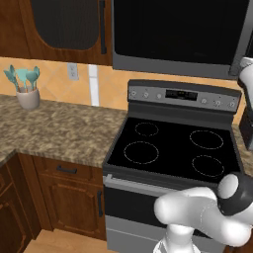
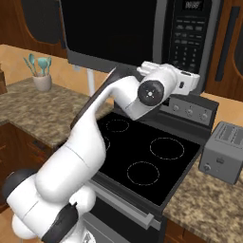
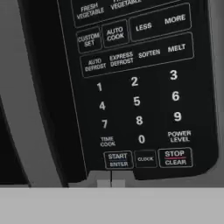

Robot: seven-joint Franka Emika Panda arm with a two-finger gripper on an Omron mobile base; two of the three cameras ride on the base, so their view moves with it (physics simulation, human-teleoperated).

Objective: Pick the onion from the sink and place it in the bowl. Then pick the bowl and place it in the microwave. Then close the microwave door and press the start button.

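The microwave (image 1: 173,34) hangs above the stove, and the microwave door (image 2: 114,33) lies flat against its front, shut. My gripper (image 3: 110,181) is shut with nothing in it. Its two tips are pressed together right under the START/ENTER button (image 3: 118,159) of the button panel (image 2: 187,35). In the right base view my white hand (image 2: 182,80) reaches up to the lower edge of that panel. The onion, the bowl and the sink are out of view.
A black-topped stove (image 1: 173,148) with a grey control strip stands directly below the microwave. A grey toaster (image 2: 223,152) sits on the counter to its right. A cup of teal utensils (image 1: 28,96) stands on the granite counter (image 1: 54,128) at left.
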